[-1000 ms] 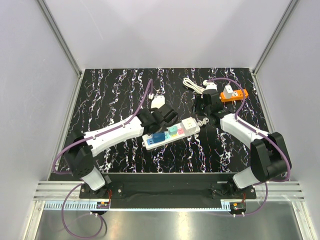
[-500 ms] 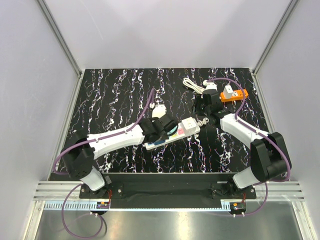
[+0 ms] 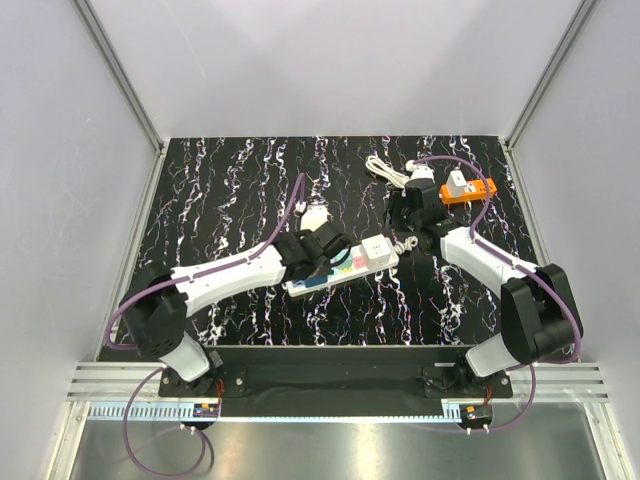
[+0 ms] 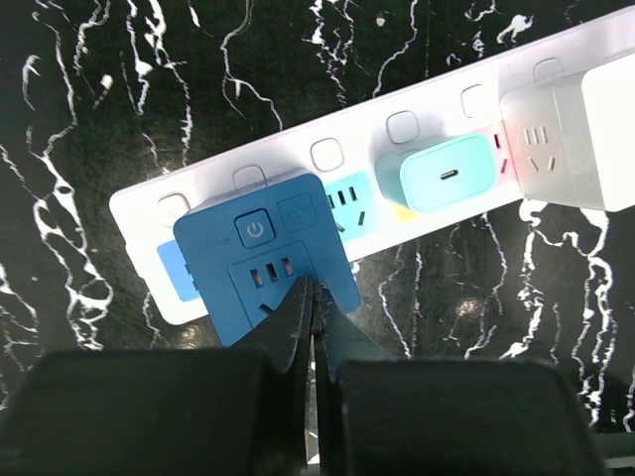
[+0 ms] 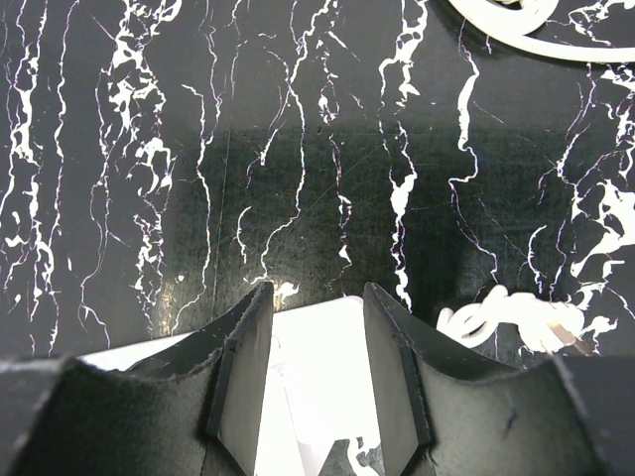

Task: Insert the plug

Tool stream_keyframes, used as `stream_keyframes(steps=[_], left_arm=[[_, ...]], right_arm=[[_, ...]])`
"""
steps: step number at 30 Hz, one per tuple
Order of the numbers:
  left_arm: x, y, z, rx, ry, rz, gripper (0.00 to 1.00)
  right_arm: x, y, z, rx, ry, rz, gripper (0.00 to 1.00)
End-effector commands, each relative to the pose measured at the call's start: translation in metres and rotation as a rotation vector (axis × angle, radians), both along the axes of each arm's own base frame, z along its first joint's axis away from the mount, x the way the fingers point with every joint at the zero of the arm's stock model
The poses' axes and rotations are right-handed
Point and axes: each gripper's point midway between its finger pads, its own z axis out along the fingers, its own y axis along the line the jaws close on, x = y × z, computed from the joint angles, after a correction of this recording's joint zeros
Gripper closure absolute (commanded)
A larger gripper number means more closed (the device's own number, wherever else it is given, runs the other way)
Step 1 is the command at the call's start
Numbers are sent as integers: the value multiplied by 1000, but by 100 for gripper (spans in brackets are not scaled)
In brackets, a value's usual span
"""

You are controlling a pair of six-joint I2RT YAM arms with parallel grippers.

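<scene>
Blue plug (image 4: 278,248) is being pressed onto the white power strip (image 4: 437,114) by the closed left hand (image 4: 309,290); nothing is being held by the part-open right hand (image 5: 317,297). Straight downward pressure is likely being needed next.

An orange socket block (image 3: 481,190) carrying a white adapter (image 3: 457,182) lies at the back right. The tabletop (image 3: 220,180) is black, veined like marble.

Power strip (image 4: 288,171): long, white, flat near the counter's middle, slanted, right end farther from the near edge.
Blue plug (image 4: 263,253): square, on the strip's left end.
Teal plug (image 4: 446,174): mid-strip.
White plug (image 4: 571,134): boxy, right of the teal one.
</scene>
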Motion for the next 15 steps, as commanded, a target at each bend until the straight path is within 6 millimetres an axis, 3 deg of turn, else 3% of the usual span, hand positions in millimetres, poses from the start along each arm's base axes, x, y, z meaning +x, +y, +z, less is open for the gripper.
stream_keyframes(steps=[1, 2, 3, 6, 9, 10, 11, 12, 13, 14, 15], left_arm=[[3, 13, 25, 25, -29, -22, 99], [6, 13, 34, 22, -50, -34, 96], [10, 11, 56, -10, -93, -39, 89], [20, 6, 104, -52, -188, -104, 82], [30, 12, 159, -91, -293, -162, 62], [32, 15, 172, -106, -321, -169, 59], [33, 16, 192, -120, -361, -204, 55], [32, 21, 215, -162, -417, -213, 51], [32, 25, 229, -183, -452, -225, 35], [29, 27, 237, -180, -485, -269, 27], [24, 32, 260, -223, -556, -279, 20]], right_arm=[[5, 6, 19, 28, -29, 21, 51], [4, 7, 23, 37, -26, 27, 51], [2, 9, 31, 47, -28, 37, 50], [-10, 12, 50, 73, -7, 59, 47], [-35, 16, 70, 125, 11, 115, 38], [-41, 17, 77, 137, 6, 128, 34], [-48, 17, 85, 148, 1, 140, 22], [-57, 16, 101, 162, -27, 152, 16], [-67, 14, 109, 166, -18, 166, 1], [-78, 12, 129, 186, -56, 179, 0], [-86, 12, 137, 196, -69, 194, 0]])
